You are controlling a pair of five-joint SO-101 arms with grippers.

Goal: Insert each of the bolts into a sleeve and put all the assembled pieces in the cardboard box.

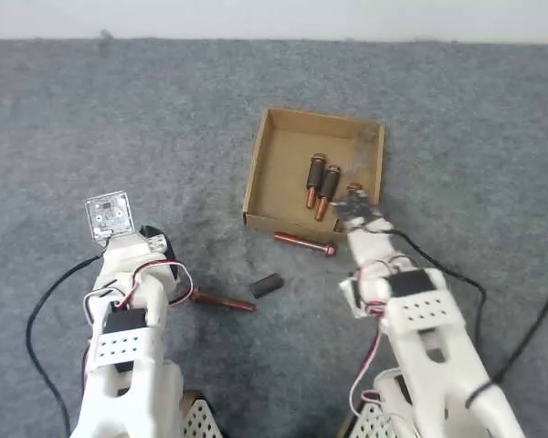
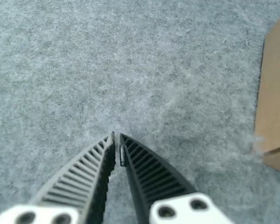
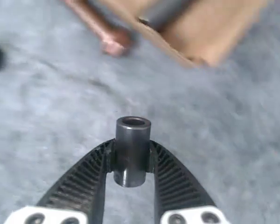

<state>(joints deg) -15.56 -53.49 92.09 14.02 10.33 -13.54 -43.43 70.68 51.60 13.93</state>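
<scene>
Beyond both arms on grey carpet, the shallow brown cardboard box holds three sleeved copper bolts, so roughly half seems done. The right gripper, by the box's near corner, clamps a short black metal sleeve, long axis along its fingers, bore pointing outward. The left gripper is closed, empty. Two bare copper bolts and one spare black sleeve lie loose.

Three sleeved bolts boxed; two bolts, one sleeve outside; another sleeve gripped.
</scene>
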